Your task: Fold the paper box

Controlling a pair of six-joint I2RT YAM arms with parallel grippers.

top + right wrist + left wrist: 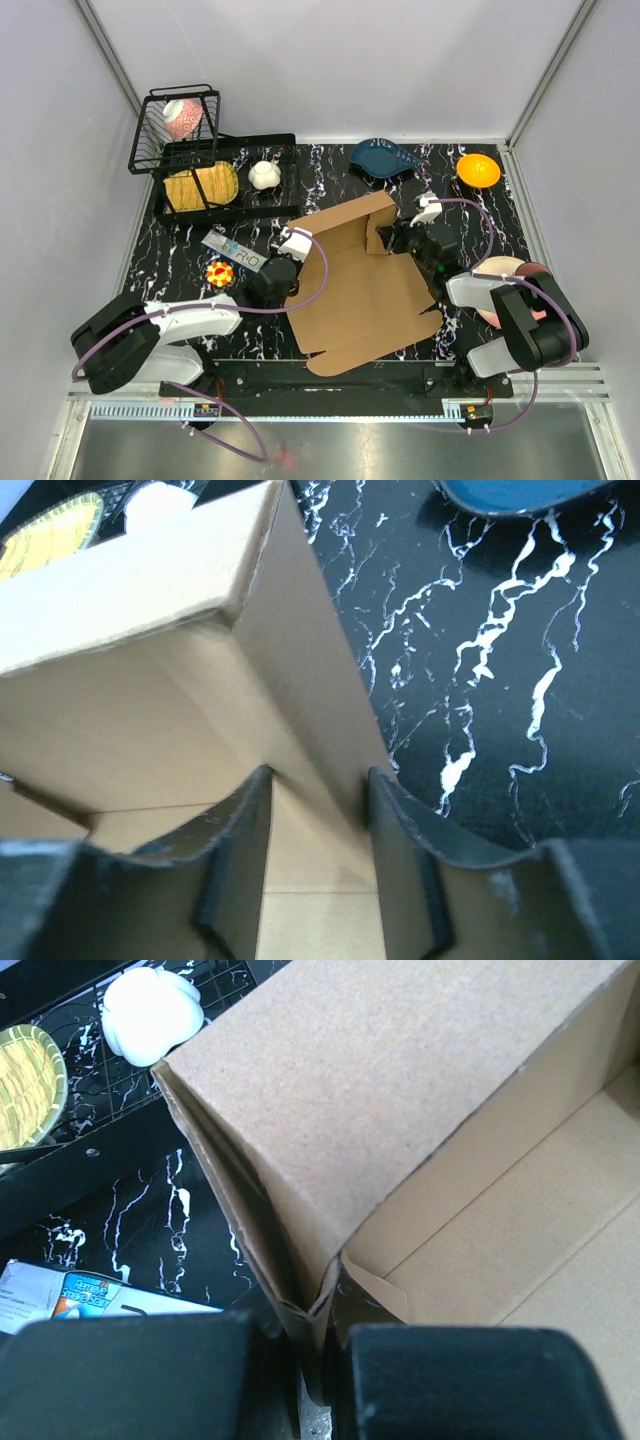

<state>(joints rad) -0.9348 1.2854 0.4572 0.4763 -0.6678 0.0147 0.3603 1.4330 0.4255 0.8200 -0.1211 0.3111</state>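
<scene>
- The box (365,295) lies in the middle of the worktop (330,180), right in front of both arms. Its back wall stands up. Its front flaps lie flat, pointing toward the arms.
- Your left hand (320,1360) is at the back left corner of the box. Its fingers are almost together. The corner edge of the cardboard sits pinched in the thin gap between them.
- Your right hand (318,780) is at the back right corner. Its fingers are apart, one on each side of the short side wall. They do not look like they squeeze it.
- I think the step now is to stand the side walls up next to the back wall.
- To do it well, hold the left corner tight so the box cannot slide.
- Close the right hand on its wall before you lift.
- Go slowly and bend only along the crease lines, so the cardboard does not crumple.
- Keep both corners level, or the back wall may lean and flop down.
</scene>
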